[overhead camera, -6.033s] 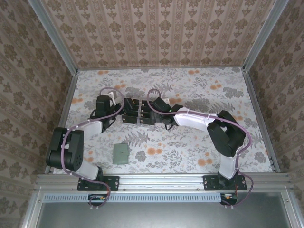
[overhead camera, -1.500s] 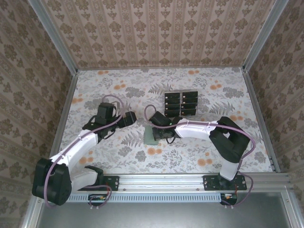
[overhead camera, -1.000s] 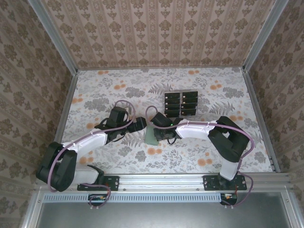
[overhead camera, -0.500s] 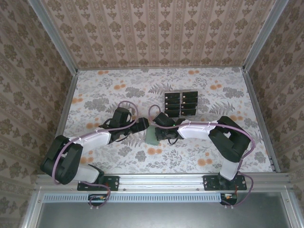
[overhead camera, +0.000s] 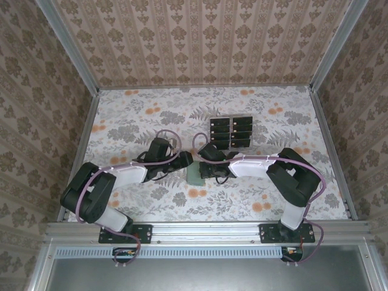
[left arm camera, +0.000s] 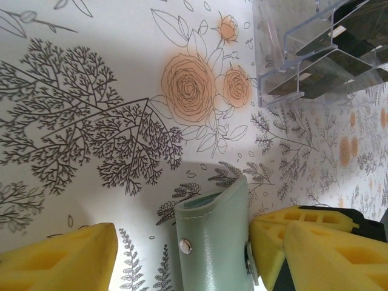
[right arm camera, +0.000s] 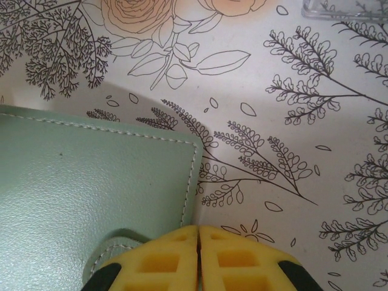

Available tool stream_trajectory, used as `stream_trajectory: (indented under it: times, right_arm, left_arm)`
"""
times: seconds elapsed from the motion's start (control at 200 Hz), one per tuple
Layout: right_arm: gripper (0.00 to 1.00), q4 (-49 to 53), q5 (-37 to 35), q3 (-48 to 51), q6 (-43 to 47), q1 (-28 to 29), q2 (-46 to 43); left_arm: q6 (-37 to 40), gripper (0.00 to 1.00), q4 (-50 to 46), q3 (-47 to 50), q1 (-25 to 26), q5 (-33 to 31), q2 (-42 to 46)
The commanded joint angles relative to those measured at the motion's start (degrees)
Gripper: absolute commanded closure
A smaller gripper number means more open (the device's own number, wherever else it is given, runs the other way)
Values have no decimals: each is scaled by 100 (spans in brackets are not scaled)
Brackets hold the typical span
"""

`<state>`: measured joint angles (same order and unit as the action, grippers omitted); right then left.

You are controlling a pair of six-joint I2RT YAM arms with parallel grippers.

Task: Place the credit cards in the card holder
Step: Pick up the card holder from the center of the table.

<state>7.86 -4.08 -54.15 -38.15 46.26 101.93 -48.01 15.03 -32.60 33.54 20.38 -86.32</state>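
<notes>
**Inspector:** Top view: how far along is the task?

**Technician:** No card is loaded yet. The credit cards (overhead camera: 222, 130) stand in a block right of centre, toward the far edge of the table (overhead camera: 121, 121). The card holder (overhead camera: 195, 176) is at mid-table, somewhat nearer the near edge. The left gripper (overhead camera: 185, 162) is at its left side and the right gripper (overhead camera: 204, 172) at its right. The step in hand appears to be presenting or opening the holder, so every card transfer remains.

**Inspector:** What differs from the earlier top frames?

**Technician:** Six seconds back, the holder lay flat near the near edge, left of centre, and the cards sat near mid-table between both grippers. The cards are now farther back and to the right, and the holder has come to the middle. Over the last half second the left arm has folded in closer to the holder.

**Inspector:** Left wrist view?

**Technician:** The holder stands on edge between the left gripper's yellow fingers (left arm camera: 60, 254), with a snap stud showing. The jaws are released. One pad is clear of the holder; at the other side, contact cannot be confirmed. The clear tray (left arm camera: 273, 66) carrying the cards lies beyond.

**Inspector:** Right wrist view?

**Technician:** The fingers are clenched together, apparently pinching the holder's edge beside its strap.
</notes>
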Motion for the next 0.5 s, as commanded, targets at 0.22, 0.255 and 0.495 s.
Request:
stream_trajectory:
  times: [0.22, 0.255, 0.495]
  right_arm:
    - [90, 102, 76, 255, -105, -31, 168]
    - [90, 102, 75, 252, -105, -29, 166]
    - [90, 110, 91, 221, -96, -39, 182]
  left_arm:
    - [-182, 41, 498, -82, 144, 146, -320]
    - [-191, 43, 531, -89, 152, 150, -354]
    - [-310, 56, 857, -20, 170, 233, -544]
